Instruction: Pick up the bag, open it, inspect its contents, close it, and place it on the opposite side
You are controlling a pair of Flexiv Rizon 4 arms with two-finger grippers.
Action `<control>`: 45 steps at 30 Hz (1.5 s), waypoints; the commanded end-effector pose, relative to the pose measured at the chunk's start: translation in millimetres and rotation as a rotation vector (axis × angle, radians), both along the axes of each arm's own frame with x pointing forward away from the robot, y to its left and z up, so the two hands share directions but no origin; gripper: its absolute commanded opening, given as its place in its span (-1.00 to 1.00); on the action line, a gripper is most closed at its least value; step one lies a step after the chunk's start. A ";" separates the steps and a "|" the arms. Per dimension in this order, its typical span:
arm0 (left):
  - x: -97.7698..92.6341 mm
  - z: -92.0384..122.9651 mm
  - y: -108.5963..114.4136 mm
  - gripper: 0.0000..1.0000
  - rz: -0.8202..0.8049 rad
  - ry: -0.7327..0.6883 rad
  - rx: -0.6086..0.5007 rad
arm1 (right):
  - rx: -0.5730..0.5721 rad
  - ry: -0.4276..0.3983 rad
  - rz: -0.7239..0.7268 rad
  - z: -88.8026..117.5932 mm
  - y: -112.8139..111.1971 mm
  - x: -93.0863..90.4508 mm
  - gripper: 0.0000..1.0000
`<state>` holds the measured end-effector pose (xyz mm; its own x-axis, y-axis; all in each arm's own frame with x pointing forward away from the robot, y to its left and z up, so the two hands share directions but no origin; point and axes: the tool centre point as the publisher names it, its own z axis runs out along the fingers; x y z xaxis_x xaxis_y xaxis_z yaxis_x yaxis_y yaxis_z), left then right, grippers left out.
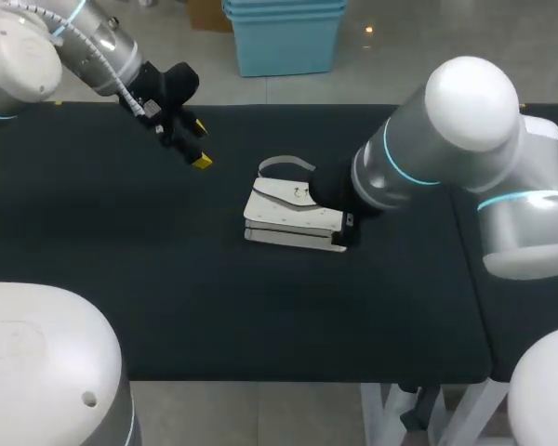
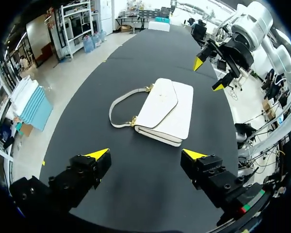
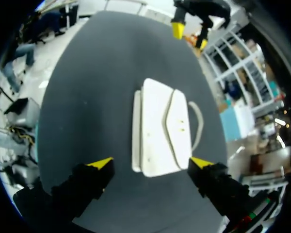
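Right gripper (image 3: 150, 164) stands wide open and empty, the white handbag (image 3: 162, 128) just ahead of its fingers. Left gripper (image 2: 145, 155) is equally spread, holding nothing, at the handbag's ten o'clock in the head view. The handbag lies flat, flap closed, mid-table (image 1: 167, 279). By my judgement nothing is done yet: pickup, opening, inspection, closing and transfer all remain.

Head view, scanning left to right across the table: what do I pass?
left gripper, open → white bag, lying flat → right arm
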<state>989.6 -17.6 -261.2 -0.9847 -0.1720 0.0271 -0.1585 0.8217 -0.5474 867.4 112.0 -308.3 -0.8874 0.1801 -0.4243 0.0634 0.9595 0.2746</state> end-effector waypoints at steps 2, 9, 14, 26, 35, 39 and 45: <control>15.2 -6.0 -8.3 1.00 -0.065 0.035 0.012 | 0.006 -0.122 -0.035 -19.2 -1.4 -3.2 0.92; 17.2 -6.2 -16.7 1.00 -0.114 0.058 0.045 | -0.030 -0.165 -0.025 -33.7 2.2 6.0 0.74; 15.7 -5.8 -19.9 1.00 -0.160 0.062 0.056 | -0.082 -0.192 -0.019 -43.6 5.2 15.9 0.69; 19.9 -12.7 -21.0 1.00 -0.178 0.113 0.063 | -0.127 -0.214 -0.011 -52.6 7.7 32.2 0.01; 21.7 -16.8 -23.5 1.00 -0.197 0.123 0.082 | -0.135 -0.206 -0.026 -63.1 2.3 34.3 -0.08; 21.0 -19.0 -25.1 1.00 -0.210 0.124 0.091 | -0.131 -0.224 -0.037 -63.6 0.0 36.3 -0.22; 19.6 -20.2 -26.4 1.00 -0.234 0.122 0.100 | -0.138 -0.252 -0.047 -64.8 -2.0 37.1 -0.66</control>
<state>1006.6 -42.6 -281.2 -0.9894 0.0459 0.1379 -0.0218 0.8911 -0.4532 906.6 109.9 -367.9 -0.7558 0.1416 -0.6393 0.0549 0.9866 0.1536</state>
